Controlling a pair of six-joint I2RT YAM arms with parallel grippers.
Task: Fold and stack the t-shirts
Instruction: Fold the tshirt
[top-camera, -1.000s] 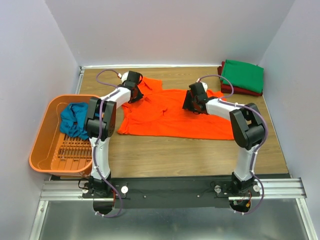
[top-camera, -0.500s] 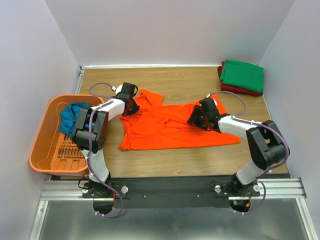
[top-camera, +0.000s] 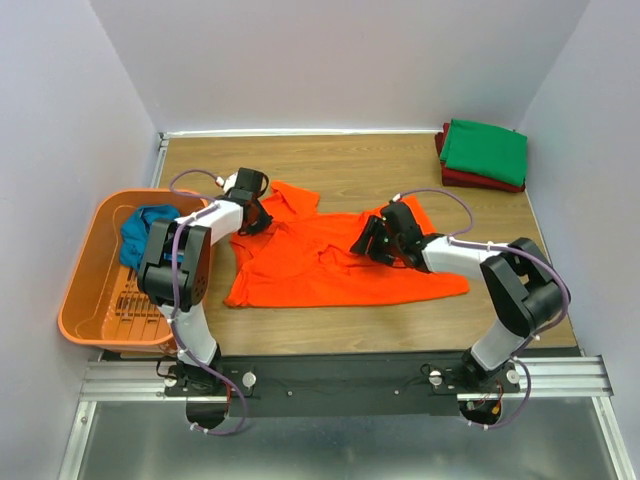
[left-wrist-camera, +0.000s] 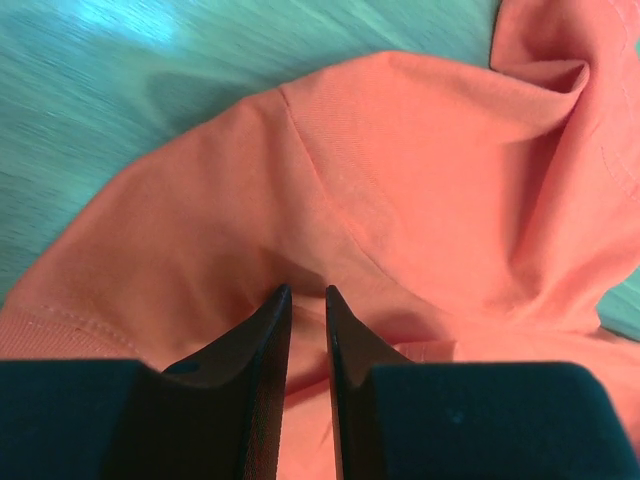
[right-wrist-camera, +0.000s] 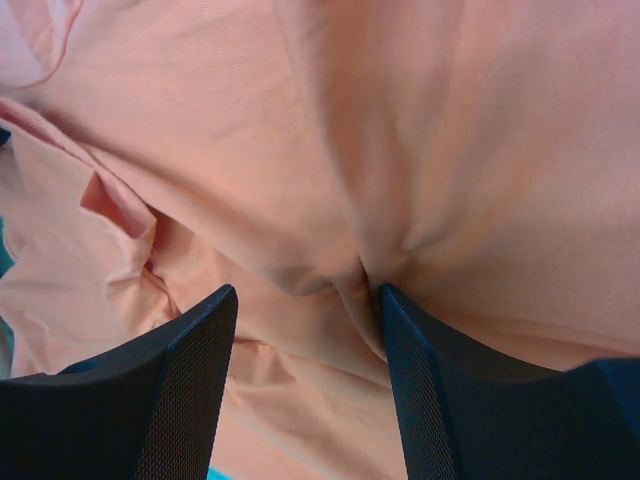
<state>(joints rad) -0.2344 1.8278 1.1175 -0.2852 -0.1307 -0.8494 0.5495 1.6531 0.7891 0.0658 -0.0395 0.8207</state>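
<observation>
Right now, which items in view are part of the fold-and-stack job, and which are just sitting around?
Part of the job:
- orange t-shirt, spread on the table, both grippers on it
- green t-shirt, folded, on top of the dark red t-shirt
- teal-blue t-shirt, crumpled in the basket

Just there:
- orange plastic basket
- wooden table

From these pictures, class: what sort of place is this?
Probably a robot test cell, not a home: plain walls box in a wooden table, two arms bolted to a metal rail, and an orange t-shirt for practice.

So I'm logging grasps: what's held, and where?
Left gripper is slightly open, pressing on the orange shirt near its sleeve seam. Right gripper is open around a mid-shirt fold.
</observation>
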